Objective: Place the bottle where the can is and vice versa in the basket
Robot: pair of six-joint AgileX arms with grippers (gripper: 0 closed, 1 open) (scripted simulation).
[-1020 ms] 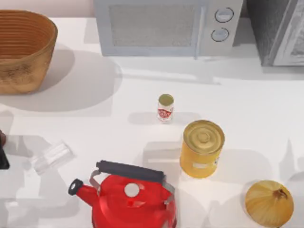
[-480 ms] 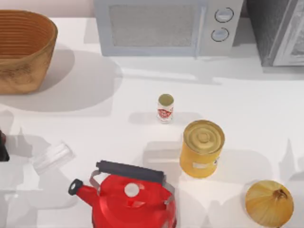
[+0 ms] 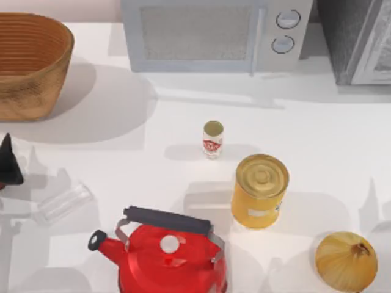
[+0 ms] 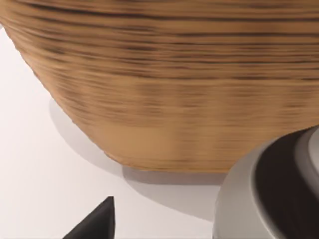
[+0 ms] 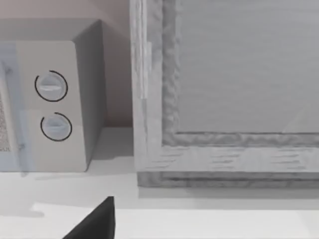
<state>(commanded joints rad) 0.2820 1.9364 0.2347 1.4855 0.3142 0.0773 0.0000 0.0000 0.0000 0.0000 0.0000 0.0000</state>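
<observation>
— White tabletop: can mid-table, basket far left. Bottle?
— Bottle right by left gripper, nr basket wall; grip can't tell. Right arm idle. Prob. step: moving bottle. Next needs clearing the rim.

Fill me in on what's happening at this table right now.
The left gripper is at the table's left edge, below the wicker basket, with the bottle close up in its wrist view, which faces the basket's outer wall. The can stands untouched mid-table, beside the big yellow can. A clear cylinder lies near a red kettle, and an onion sits at the right. The right wrist view faces the grey cabinet.
</observation>
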